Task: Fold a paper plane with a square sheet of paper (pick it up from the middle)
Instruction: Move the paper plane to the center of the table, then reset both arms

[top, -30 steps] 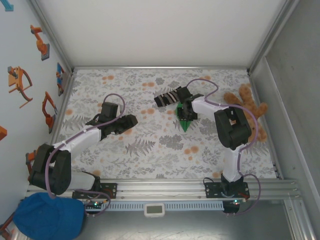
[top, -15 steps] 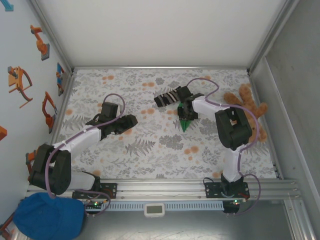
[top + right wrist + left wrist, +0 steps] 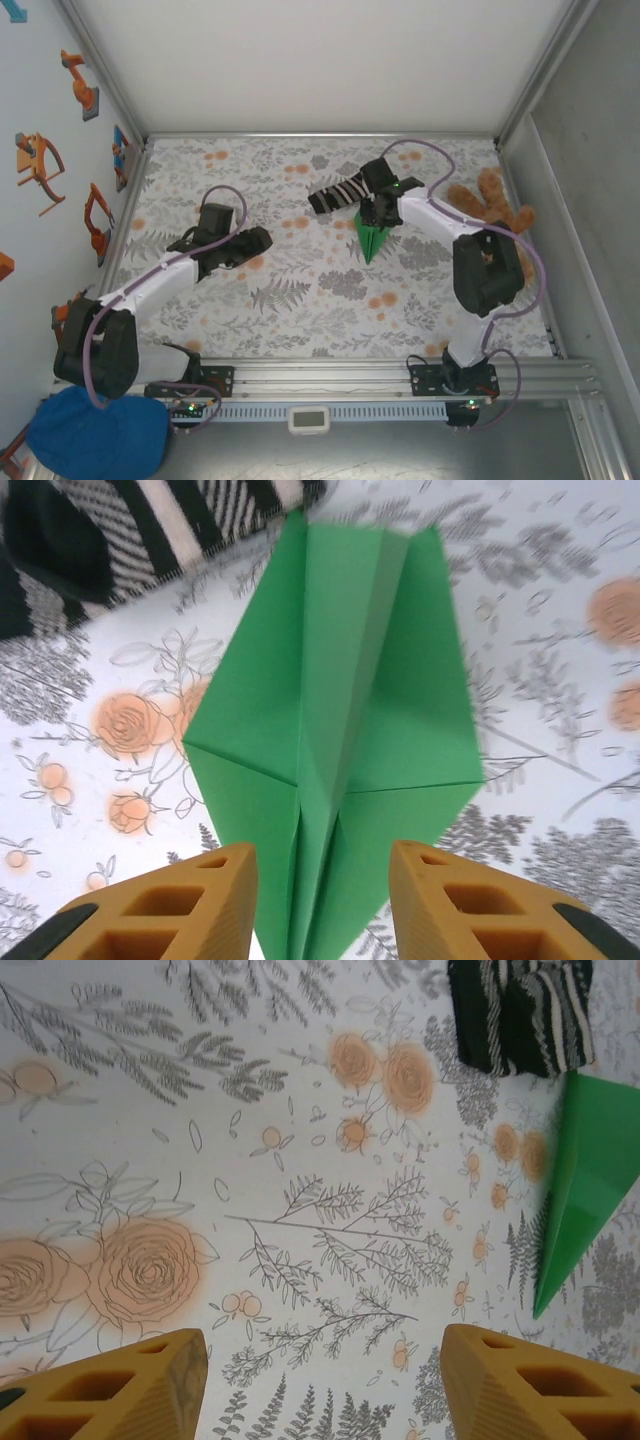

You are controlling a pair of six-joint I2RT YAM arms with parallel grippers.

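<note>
The green paper plane lies flat on the floral table, its point toward the near edge and a centre crease along it. My right gripper hovers at its wide far end. In the right wrist view the plane spreads out below the open gripper, with its narrow part showing in the gap between the yellow fingers. My left gripper stands open over bare table to the left. In the left wrist view the left gripper holds nothing, and the plane lies at the right edge.
A black-and-white striped sock lies just beyond the plane, touching its far end. A brown teddy bear sits against the right wall. A blue cap rests off the table at the near left. Metal rails border the table.
My right gripper has risen and still hovers over the plane's wide far end, but more of the green paper shows. The left arm has shifted slightly.
</note>
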